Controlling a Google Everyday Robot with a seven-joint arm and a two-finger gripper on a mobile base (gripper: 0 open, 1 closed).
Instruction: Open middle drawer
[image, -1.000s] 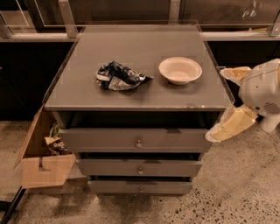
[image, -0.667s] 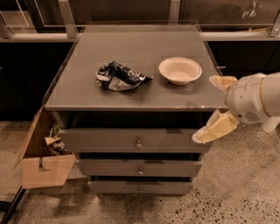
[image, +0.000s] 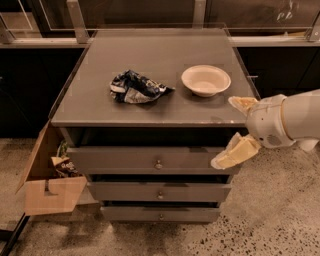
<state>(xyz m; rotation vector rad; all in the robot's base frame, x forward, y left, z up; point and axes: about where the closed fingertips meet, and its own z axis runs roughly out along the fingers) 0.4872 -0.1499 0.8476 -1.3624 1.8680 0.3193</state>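
at the right front corner of the table (image: 150, 75) the claw (image: 224, 131) hangs spread wide, beside the top drawer (image: 115, 160). the middle drawer (image: 125, 192) sits one row below; i'd drop lower, centre on its knob (image: 160, 195), pinch, pull straight out.

White arm (image: 300, 117) at image right, claw (image: 224, 131) forward, fingers (image: 237, 150) spread wide.
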